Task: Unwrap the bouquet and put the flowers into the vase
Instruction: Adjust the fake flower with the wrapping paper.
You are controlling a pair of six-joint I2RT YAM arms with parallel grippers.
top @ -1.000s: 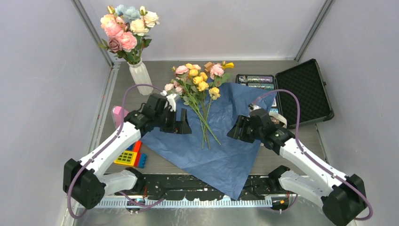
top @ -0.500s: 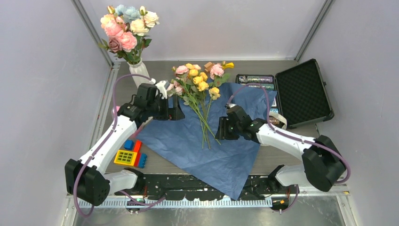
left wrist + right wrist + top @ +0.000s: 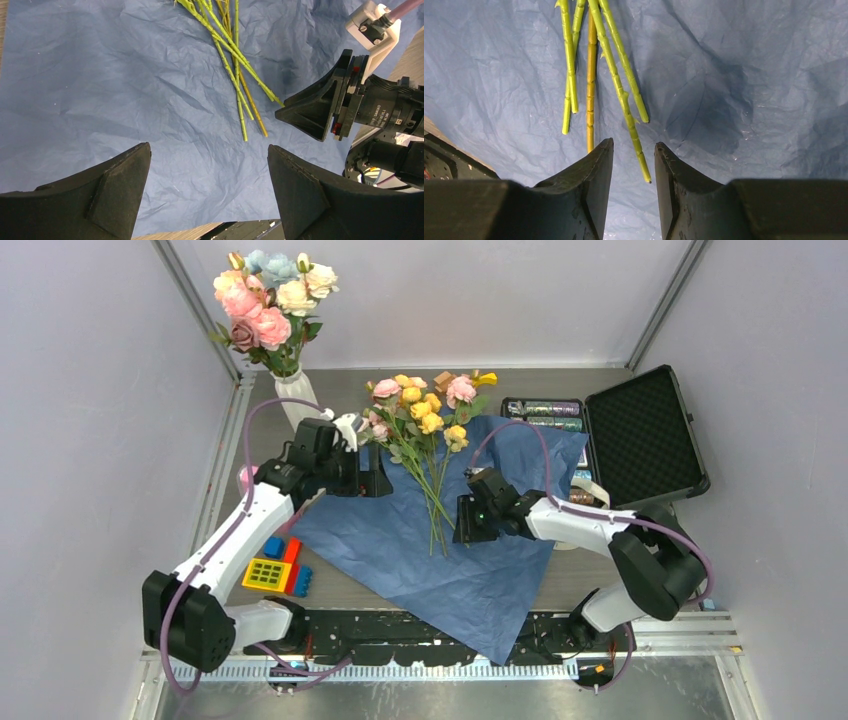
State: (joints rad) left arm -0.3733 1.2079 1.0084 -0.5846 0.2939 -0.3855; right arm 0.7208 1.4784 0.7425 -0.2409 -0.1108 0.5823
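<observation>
Crinkled dark blue paper wrap (image 3: 480, 580) lies spread on the grey bench (image 3: 340, 380). Big pastel blooms (image 3: 268, 295) fill the ribbed white vase (image 3: 297, 400), back left. Yellow and pink flowers (image 3: 425, 425) lie on the paper. Left arm's fingers (image 3: 115, 185) gape wide; right arm's fingers (image 3: 589, 180) stand narrow astride a stem tip.

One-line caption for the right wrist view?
Right gripper, jaws slightly apart, at the cut ends of flower stems lying on the blue paper wrap.

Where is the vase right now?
In the overhead view the vase stands at the far left of the table, holding big pink and white blooms, just behind the left arm and left of the loose flowers lying on the blue paper.
</observation>
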